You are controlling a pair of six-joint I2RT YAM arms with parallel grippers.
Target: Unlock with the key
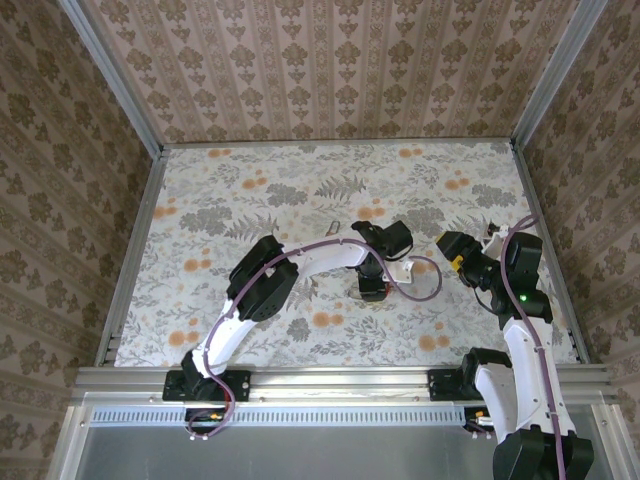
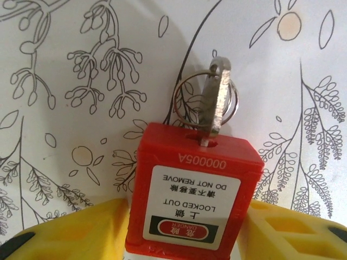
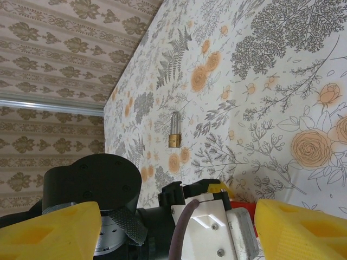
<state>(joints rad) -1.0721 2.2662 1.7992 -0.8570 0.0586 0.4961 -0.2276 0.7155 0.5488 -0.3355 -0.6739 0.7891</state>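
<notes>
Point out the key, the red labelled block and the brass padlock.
key (image 2: 218, 100): left wrist view, silver blade.
red labelled block (image 2: 162, 149): left wrist view, top red face.
brass padlock (image 3: 174, 141): right wrist view, brass body.

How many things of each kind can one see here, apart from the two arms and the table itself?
Locks: 2 (red lock, brass padlock)
Keys: 1 (key, set in the top of the red lock)
Key rings: 1 (key ring, through the key's head)
Total: 4
</notes>
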